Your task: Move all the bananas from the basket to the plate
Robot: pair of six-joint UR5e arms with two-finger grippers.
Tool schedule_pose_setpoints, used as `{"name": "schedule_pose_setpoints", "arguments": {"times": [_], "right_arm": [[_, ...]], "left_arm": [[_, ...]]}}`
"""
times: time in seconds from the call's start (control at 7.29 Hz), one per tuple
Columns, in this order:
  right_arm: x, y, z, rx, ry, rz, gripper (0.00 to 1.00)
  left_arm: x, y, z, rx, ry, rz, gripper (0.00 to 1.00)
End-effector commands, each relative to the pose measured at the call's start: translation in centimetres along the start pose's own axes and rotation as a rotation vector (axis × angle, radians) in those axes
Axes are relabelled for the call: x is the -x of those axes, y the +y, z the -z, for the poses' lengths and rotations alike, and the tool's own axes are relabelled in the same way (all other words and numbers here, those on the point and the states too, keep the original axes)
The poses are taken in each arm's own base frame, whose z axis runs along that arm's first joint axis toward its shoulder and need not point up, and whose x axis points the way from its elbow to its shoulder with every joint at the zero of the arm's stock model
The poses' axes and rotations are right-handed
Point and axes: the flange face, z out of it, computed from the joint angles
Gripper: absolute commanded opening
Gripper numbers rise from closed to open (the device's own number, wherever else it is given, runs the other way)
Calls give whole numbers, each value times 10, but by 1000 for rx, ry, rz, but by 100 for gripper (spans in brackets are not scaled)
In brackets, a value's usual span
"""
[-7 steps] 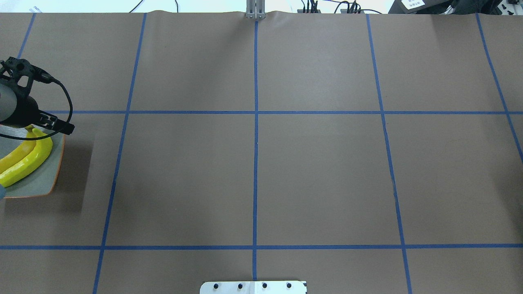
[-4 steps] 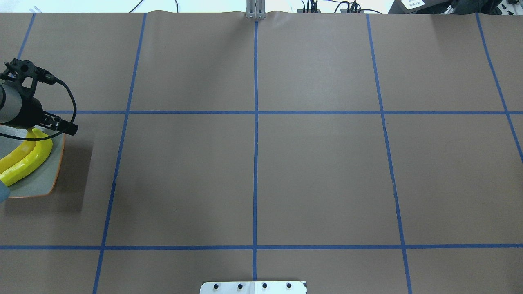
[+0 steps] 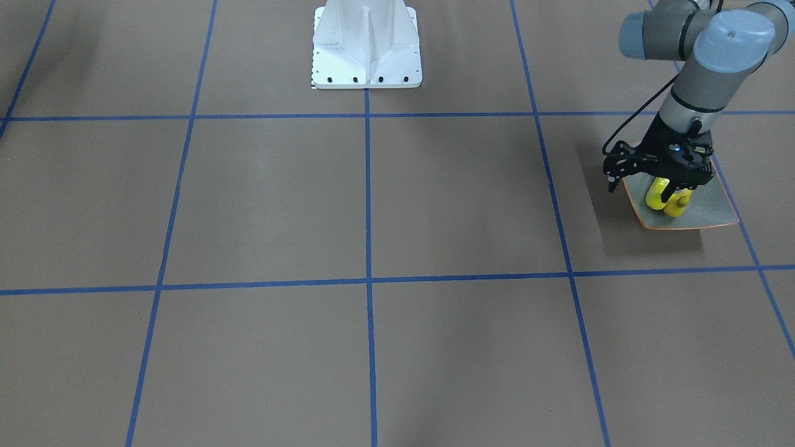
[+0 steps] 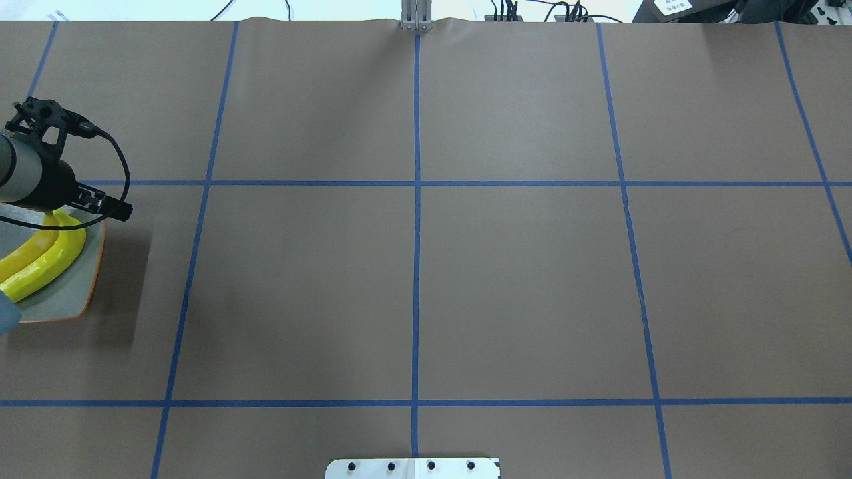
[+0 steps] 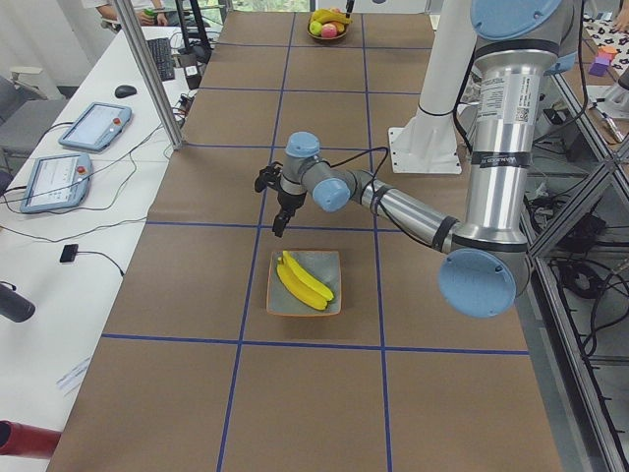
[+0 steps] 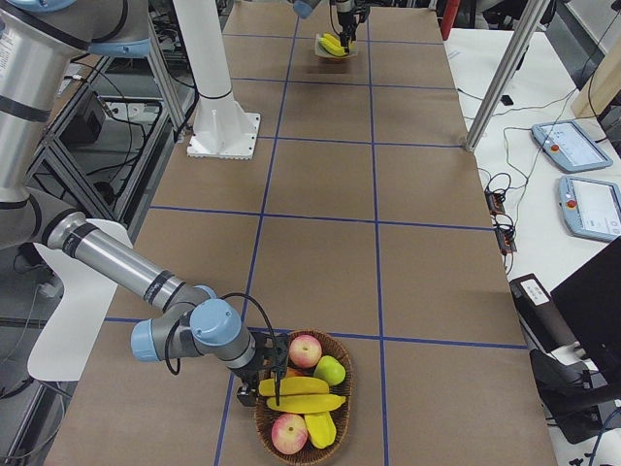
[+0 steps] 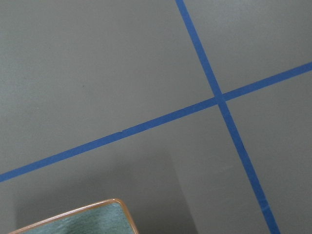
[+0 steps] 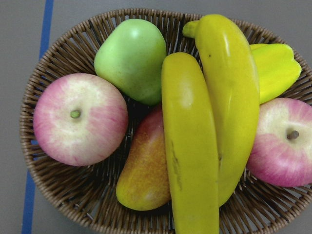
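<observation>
1. Since the earlier overhead frames, the left gripper [image 5: 280, 228] has barely moved, still at the one-o'clock corner of the plate [image 4: 73, 293]. The plate and its load have not shifted.
2. The left gripper hangs over bare table [image 7: 97, 58] just beside the plate. Nothing is seen in it. Its jaws are apart.
3. The plate sits at the nine-o'clock edge of the overhead view. It carries two bananas [image 4: 46, 256] lying side by side and touching.
4. The basket [image 8: 44, 175] stands well apart, at the table's other end. Two bananas [image 8: 190, 146] are in it, on top of other fruit [image 8: 78, 117], running twelve to six o'clock in the right wrist view.
5. The right gripper [image 6: 277, 388] hovers over the basket. Its jaws are open.
6. Assessment: two of four are delivered, so the task is about half done. Two pick-ups from the basket are left.
</observation>
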Motion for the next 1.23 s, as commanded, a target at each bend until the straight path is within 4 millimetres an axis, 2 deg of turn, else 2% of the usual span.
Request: {"name": "schedule_pose_setpoints", "arguments": {"times": [0.0,0.55,0.69,0.82,0.96,1.1], "right_arm": [[-7,8,-8,-25,-7,21,99],[4,-2,-17,-2,-10,66,95],[10,-10,-20,2,-12,82,93],[11,-12,-22,6,-10,88,88],[8,-9,-24,12,-9,83,76],[5,-6,-27,17,-3,80,57]], "left_arm": [[0,0,0,0,0,0,100],[-1,-1,1,-2,2,-1,100],[-1,-1,1,-2,2,-1,100],[-2,-1,2,-3,2,-2,100],[-1,-1,1,-2,2,-1,100],[-1,-1,1,-3,1,0,100]]}}
